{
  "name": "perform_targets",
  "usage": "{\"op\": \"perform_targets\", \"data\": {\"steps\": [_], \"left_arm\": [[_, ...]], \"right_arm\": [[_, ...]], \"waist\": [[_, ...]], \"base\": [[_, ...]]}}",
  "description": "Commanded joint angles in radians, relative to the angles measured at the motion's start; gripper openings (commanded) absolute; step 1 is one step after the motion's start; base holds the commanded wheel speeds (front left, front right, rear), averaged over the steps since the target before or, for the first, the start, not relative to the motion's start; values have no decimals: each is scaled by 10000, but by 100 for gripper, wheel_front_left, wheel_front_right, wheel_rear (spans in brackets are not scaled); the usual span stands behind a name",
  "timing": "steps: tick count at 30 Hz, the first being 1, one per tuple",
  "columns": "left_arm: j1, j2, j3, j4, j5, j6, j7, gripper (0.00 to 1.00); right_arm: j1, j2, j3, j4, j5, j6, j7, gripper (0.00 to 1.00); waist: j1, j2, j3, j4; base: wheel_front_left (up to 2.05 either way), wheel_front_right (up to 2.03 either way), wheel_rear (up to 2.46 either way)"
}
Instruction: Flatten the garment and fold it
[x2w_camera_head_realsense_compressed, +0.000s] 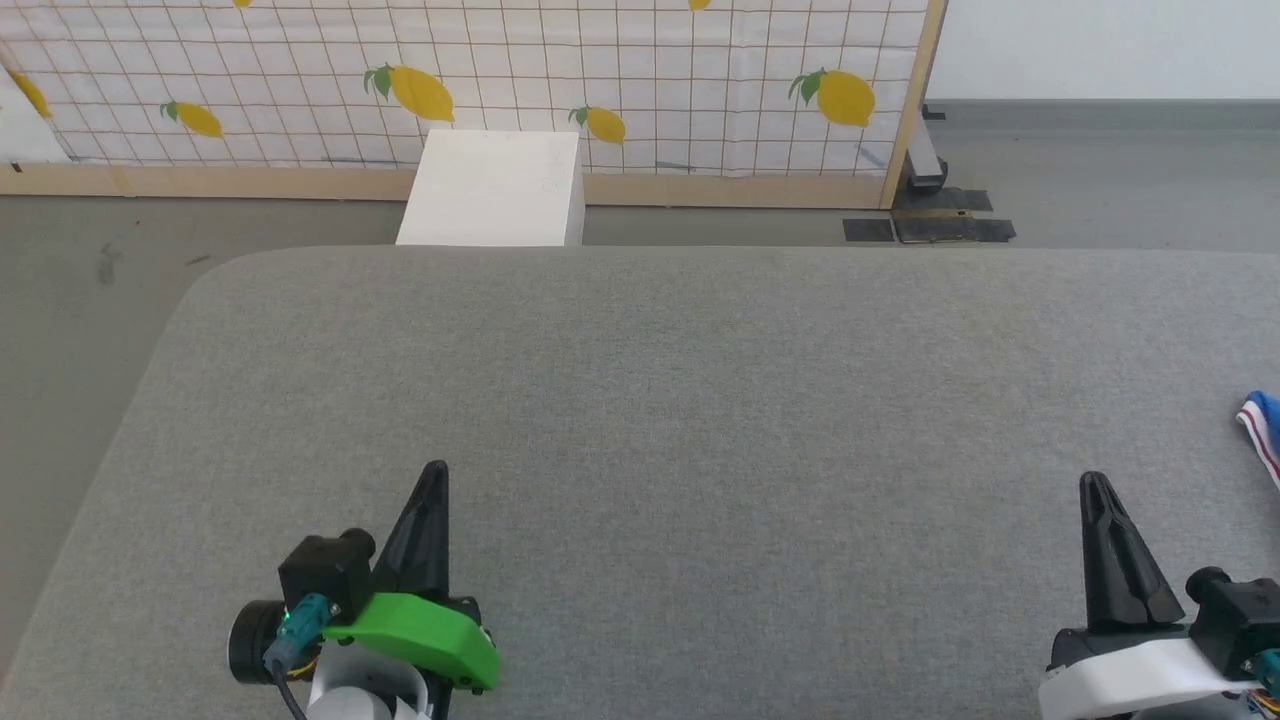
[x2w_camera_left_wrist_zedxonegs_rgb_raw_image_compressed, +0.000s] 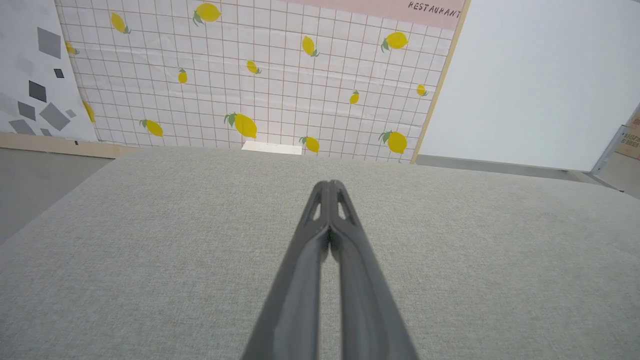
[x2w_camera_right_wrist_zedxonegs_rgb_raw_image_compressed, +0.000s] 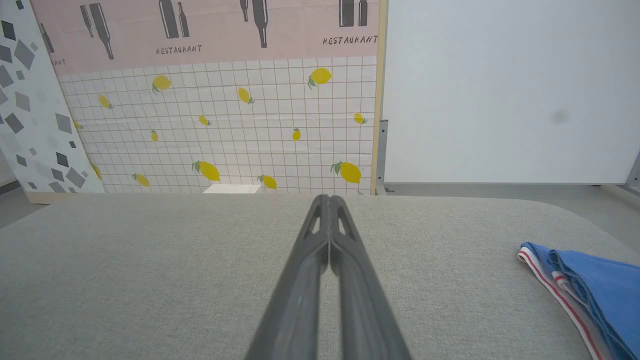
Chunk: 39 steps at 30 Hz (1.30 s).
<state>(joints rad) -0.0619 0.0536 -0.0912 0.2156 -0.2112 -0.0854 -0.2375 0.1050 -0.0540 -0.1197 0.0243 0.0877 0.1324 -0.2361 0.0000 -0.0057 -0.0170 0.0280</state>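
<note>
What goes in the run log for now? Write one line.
left gripper: shut, empty | right gripper: shut, empty | garment: on gray surface, right of right gripper, untouched | stage: no grasp yet

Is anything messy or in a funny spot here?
Yes. The blue garment lies bunched up far to the right on the grey padded surface, off to the side of the right gripper rather than spread flat in the middle.

The blue garment (x2w_camera_head_realsense_compressed: 1262, 425), trimmed red and white, is cut off by the head view's right edge and the right wrist view's corner; the grey surface (x2w_camera_head_realsense_compressed: 700, 400) hides the base of the white box (x2w_camera_head_realsense_compressed: 495, 190).
</note>
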Motion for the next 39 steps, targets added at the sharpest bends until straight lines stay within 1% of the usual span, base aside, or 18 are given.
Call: {"op": "perform_targets", "data": {"steps": [1, 39], "left_arm": [[62, -3, 40, -84, 112, 75, 72, 0], [248, -13, 330, -774, 778, 335, 839, 0]], "right_arm": [[-102, 4, 50, -23, -65, -2, 67, 0], [-418, 15, 432, -96, -336, -7, 831, 0]], "waist": [[0, 5, 2, -3], [0, 23, 58, -95]], "base": [[0, 0, 0], [0, 0, 0]]}}
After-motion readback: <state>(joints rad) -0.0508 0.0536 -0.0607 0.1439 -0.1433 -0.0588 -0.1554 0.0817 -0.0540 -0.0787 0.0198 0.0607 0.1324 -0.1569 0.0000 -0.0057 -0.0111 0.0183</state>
